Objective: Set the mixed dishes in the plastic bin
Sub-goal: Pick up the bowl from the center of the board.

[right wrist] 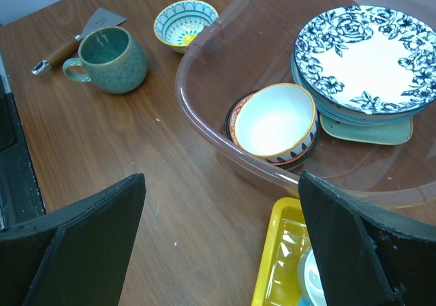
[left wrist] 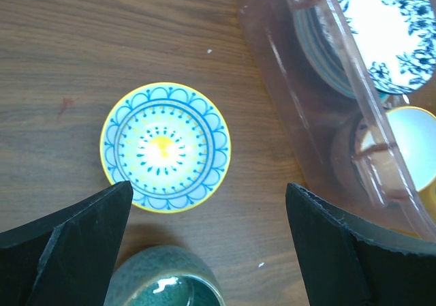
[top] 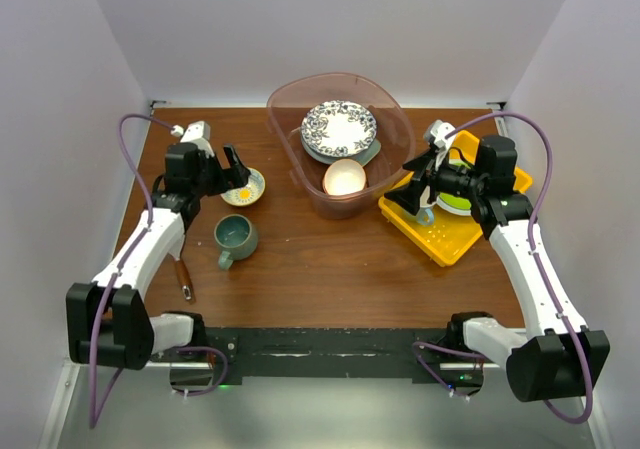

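The plastic bin [top: 283,134] is set at the far middle of the table [top: 330,269], with a flowered plate [top: 339,126] and a white bowl [top: 344,177] inside. A small patterned bowl [top: 245,187] and a teal mug [top: 236,237] are seen to its left, with bare wood in front. The left gripper [top: 234,169] is held over the small bowl, and the right gripper [top: 412,201] over the yellow tray's [top: 455,244] edge. Both sets of jaws are spread wide and nothing is held.
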Robot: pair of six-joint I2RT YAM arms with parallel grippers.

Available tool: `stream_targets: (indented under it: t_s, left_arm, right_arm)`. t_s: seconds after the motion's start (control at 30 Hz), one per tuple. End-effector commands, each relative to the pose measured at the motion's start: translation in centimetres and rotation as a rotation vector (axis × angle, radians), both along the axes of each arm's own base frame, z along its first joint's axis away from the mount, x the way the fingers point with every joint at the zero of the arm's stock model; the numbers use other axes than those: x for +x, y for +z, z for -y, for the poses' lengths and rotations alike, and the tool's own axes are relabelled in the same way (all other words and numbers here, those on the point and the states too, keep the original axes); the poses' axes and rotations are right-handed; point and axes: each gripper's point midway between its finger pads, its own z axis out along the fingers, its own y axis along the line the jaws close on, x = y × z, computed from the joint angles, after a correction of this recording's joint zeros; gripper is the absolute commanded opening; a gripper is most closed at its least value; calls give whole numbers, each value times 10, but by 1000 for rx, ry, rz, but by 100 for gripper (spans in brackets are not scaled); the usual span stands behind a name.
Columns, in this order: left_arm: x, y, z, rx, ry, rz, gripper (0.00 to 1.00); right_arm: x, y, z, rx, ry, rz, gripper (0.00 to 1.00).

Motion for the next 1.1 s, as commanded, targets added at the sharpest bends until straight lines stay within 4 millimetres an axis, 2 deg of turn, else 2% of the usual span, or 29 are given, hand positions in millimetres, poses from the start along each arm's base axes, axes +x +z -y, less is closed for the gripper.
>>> stream_targets:
  t_s: [0.0,0.07,0.1,0.17,0.2,0.23,0.5,0.67,0.77,0.97,1.0,1.07]
  left_arm:
    - [25,6,-16,61,32,12,99]
    - [33,4,-20,73,34,5,97]
    - [39,-7,-24,90,28,-24,95]
    - [48,-9,-27,103,25,-51,90]
    - [50,-21,-30,119,21,-87,88]
    - [53,-25,-32,129,28,-99,87]
    - [52,-69,-55,236,52,-225,74]
    - [49,-98,-51,229,12,-319,57]
    - [50,-106,-48,222,-11,-343,47]
    - [50,-114,-49,191,-17,-361,31]
    - [51,-113,-48,183,-21,-359,23]
    - [51,-112,-47,178,-20,-355,14]
  right_arm:
    - [0,6,-1,2,18,31,98]
    - [-1,6,-1,3,21,30,98]
    - [-1,6,-2,5,24,29,98]
    - [-2,6,-2,5,25,28,98]
    - [-2,6,-1,5,23,28,98]
    - [-2,6,-1,4,21,30,98]
    - [-3,8,-2,6,28,34,98]
    - [-3,7,-2,6,25,30,98]
    - [-2,6,-2,6,25,30,98]
    - [-2,6,-2,6,25,28,98]
    - [-2,5,-2,6,26,27,98]
    - [-2,5,-1,5,23,27,98]
